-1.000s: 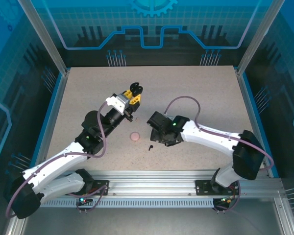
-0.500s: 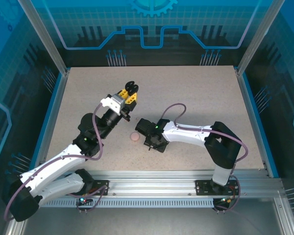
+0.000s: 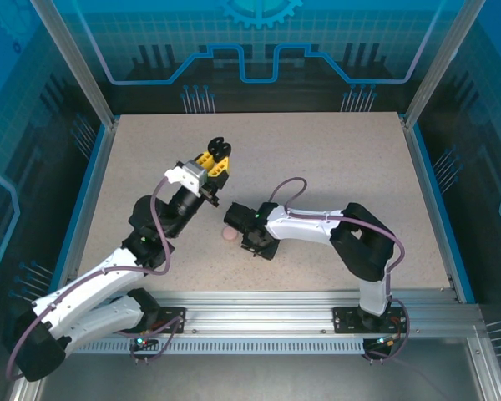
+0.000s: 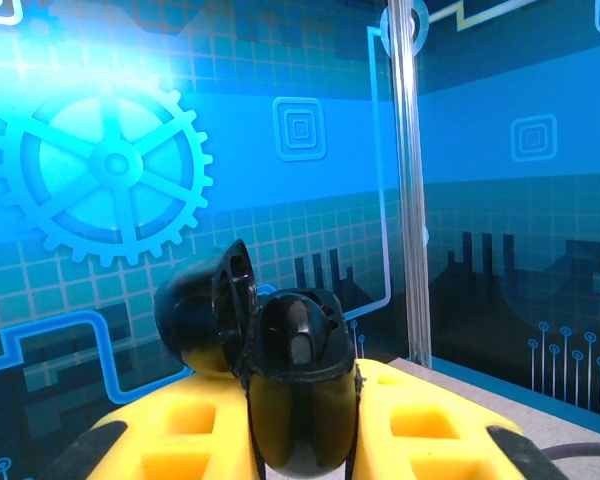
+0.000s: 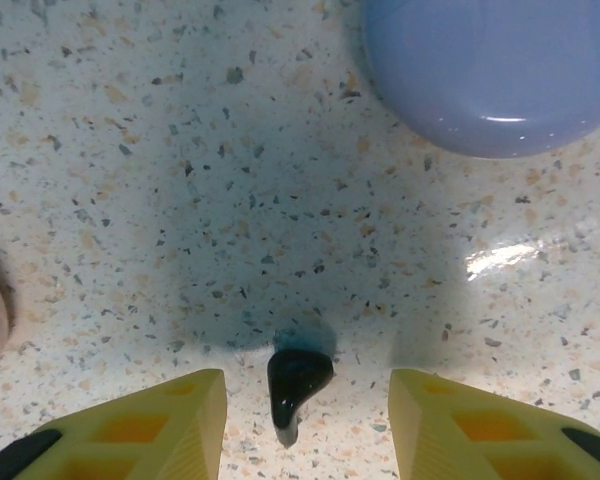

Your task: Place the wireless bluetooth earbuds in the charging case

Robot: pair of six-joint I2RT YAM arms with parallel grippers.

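The right pincer (image 5: 305, 400) had swung left and dropped over the black earbud (image 5: 298, 385) on the counter (image 5: 130, 150), jaws apart astride it; closing off-centre might flick it away. The left pincer (image 3: 220, 152) held the open case (image 4: 280, 350) clamped.

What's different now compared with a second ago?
The right gripper swung left to the black earbud, its open jaws now on either side of it, not gripping. The left gripper, shut on the open black charging case, drifted slightly left. The pink case stayed put.
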